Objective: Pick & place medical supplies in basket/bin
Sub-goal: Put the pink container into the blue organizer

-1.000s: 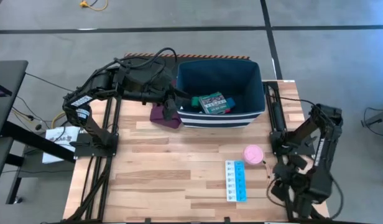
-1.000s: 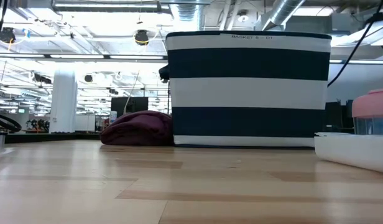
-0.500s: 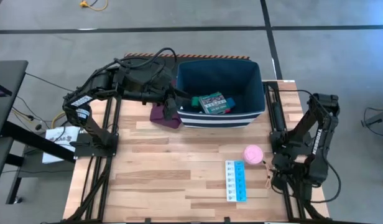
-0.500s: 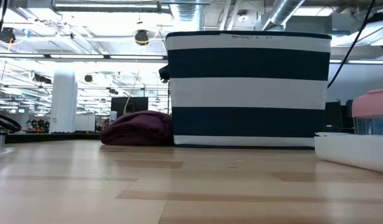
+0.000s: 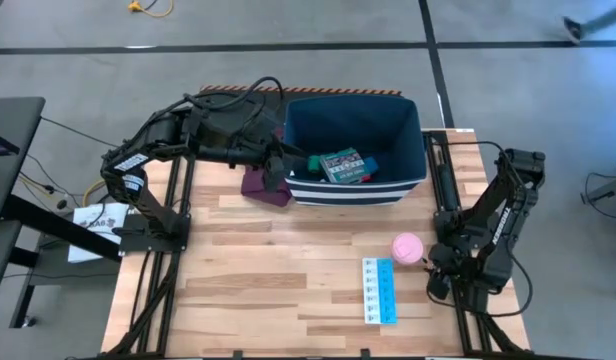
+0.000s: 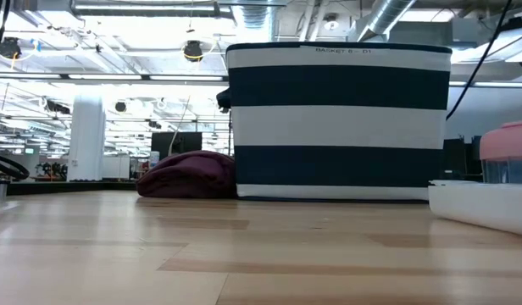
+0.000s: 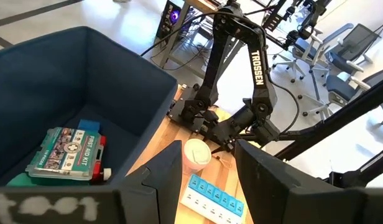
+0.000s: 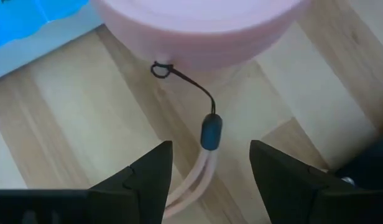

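Observation:
The navy-blue bin (image 5: 353, 150) with white stripes stands at the table's far middle. In it lie the green-red flat box (image 5: 343, 165), a green block (image 5: 313, 162) and a bit of blue. My left gripper (image 5: 280, 165) is open and empty over the bin's left rim, as the left wrist view (image 7: 207, 186) shows. The pink round roll (image 5: 408, 247) and the blue-white pill strip (image 5: 379, 290) lie on the table at the near right. My right gripper (image 5: 435, 270) is open, low beside the roll's right side. A pink strap with a dark bead (image 8: 210, 132) lies between its fingers (image 8: 148, 180).
A maroon folded cloth (image 5: 263, 185) lies against the bin's left wall; it also shows in the low view (image 6: 186, 175). Bare wooden table (image 5: 258, 280) spreads at the near left. The arms' black frames run along both side edges.
My right arm has unfolded from its tucked pose. Its gripper has gone toward the table's left, closer to the pink roll. The left arm and the things on the table have kept still.

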Motion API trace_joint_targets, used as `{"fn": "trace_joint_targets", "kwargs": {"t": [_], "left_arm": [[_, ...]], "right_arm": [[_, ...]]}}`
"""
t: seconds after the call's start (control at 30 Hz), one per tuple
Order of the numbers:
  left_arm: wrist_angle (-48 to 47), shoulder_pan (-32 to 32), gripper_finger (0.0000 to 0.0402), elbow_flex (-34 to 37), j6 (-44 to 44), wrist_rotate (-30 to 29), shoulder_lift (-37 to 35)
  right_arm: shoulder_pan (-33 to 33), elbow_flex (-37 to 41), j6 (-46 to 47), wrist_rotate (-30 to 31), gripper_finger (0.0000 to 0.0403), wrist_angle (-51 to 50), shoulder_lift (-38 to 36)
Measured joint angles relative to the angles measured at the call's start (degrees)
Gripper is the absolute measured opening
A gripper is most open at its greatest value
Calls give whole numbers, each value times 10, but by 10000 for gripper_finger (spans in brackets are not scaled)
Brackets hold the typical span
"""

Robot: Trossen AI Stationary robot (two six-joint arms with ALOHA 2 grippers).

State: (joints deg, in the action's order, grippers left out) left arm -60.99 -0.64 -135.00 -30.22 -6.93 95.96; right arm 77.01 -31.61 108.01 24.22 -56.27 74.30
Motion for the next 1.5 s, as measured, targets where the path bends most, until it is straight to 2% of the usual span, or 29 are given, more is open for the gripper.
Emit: {"fn": "trace_joint_targets", "kwargs": {"t": [0.3,0.43,0.53,0.67,0.83,1.17,1.27,1.37,1.5], "left_arm": [[0,0,137,0,0,-13,1],[-1,0,137,0,12,-14,1],[-2,0,137,0,17,-13,1],[-4,0,137,0,18,-11,1],[-15,0,137,0,19,-11,1],[-15,0,137,0,19,-11,2],[-15,0,137,0,19,-10,2],[-15,0,137,0,19,-10,2],[-15,0,137,0,19,-10,2]], "right_arm": [[-44,0,3,20,208,12,1],[-65,10,-2,6,207,21,20],[-77,22,4,-32,207,51,46],[-86,16,12,-31,199,55,74],[-96,3,5,-12,154,66,78],[-96,-3,-4,-32,23,97,76],[-99,-21,-1,-39,22,109,69],[-105,-53,-3,-11,32,105,58],[-115,-113,-49,38,21,106,43]]}}
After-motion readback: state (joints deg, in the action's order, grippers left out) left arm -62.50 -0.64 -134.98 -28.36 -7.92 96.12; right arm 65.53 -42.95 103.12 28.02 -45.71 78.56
